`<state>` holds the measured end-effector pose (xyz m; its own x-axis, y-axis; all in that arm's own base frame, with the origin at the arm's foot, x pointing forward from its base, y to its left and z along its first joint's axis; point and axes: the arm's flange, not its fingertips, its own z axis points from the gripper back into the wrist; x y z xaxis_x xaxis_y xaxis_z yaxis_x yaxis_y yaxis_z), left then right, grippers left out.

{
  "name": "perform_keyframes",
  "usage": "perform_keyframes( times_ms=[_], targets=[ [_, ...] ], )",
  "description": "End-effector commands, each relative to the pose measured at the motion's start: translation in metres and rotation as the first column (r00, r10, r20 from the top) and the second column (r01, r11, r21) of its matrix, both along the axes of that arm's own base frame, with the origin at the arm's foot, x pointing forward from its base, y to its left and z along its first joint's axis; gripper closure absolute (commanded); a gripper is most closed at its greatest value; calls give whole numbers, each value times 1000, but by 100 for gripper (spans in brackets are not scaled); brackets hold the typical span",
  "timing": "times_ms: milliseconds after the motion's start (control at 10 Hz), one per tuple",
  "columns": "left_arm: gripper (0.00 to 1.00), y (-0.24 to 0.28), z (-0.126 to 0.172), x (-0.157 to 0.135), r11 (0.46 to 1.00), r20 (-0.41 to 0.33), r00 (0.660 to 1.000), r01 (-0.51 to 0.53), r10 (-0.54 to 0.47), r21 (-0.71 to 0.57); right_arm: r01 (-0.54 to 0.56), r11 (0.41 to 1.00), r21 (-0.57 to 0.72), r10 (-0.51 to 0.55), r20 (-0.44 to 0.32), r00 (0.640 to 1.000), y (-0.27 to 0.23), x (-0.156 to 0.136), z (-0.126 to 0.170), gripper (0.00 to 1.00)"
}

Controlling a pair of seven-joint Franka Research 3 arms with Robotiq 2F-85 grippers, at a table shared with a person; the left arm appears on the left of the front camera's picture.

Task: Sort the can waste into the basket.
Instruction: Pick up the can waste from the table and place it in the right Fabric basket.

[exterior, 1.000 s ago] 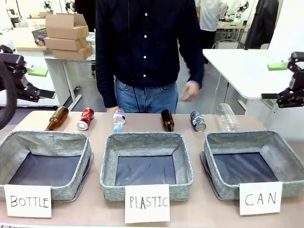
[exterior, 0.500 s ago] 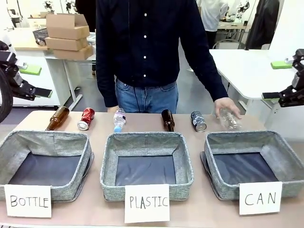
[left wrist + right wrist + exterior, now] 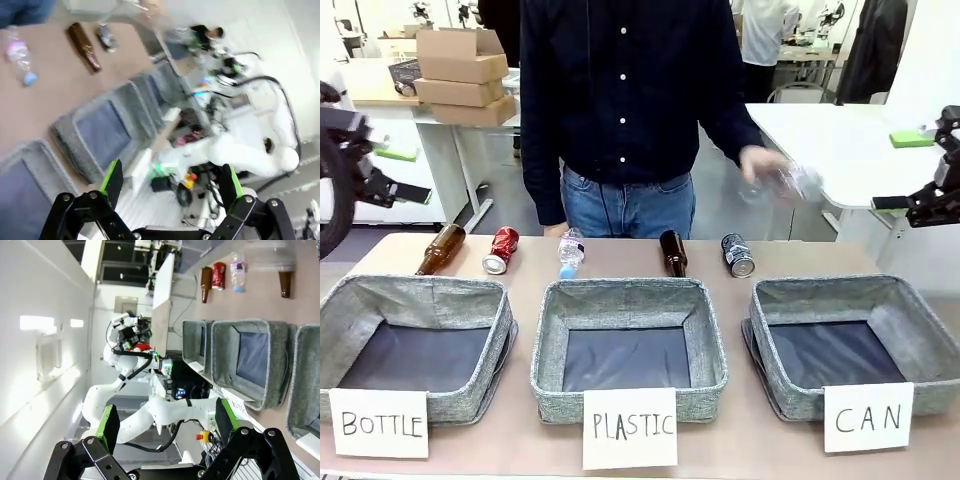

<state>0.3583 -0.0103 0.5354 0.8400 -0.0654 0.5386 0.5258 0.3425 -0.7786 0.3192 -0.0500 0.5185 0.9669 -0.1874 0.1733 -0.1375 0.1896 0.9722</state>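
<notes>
**Both cans lie on the table behind the bins**

The red can is shiny, with a silver end turned towards the robot. It lies on its side behind the BOTTLE bin, between a brown bottle and a small plastic bottle. Its long axis runs far to near, the near end slanting slightly left.

The dark can is silver-blue. It also lies on its side, just behind the basket's far left corner, with its near end angled slightly right.

The basket is grey fabric with a dark floor and a CAN sign.

The left gripper and right gripper both hang spread wide, holding nothing, well away from the cans.

A person's hand holds a clear bottle above the table.
</notes>
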Motion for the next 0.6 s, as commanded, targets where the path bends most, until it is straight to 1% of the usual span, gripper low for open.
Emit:
perform_keyframes(
  times_ms=[0,100,200,400,500],
  targets=[
    [0,-33,13,54,941,-76,975,-181,210,286,-6,1000,17,5,37,999,0,5,3,0],
    [0,-58,6,100,860,-99,946,-233,308,454,-6,1000,17,5,37,999,0,5,3,0],
    [0,-78,-8,138,793,-118,928,-230,353,564,-6,1000,17,5,37,999,0,5,3,0],
    [0,-102,-38,191,661,-126,917,-173,378,730,-6,1000,17,5,37,999,0,5,3,0],
    [0,-105,-56,219,589,-132,912,-135,388,797,-6,1000,17,5,37,999,0,5,3,0]
  ],
)
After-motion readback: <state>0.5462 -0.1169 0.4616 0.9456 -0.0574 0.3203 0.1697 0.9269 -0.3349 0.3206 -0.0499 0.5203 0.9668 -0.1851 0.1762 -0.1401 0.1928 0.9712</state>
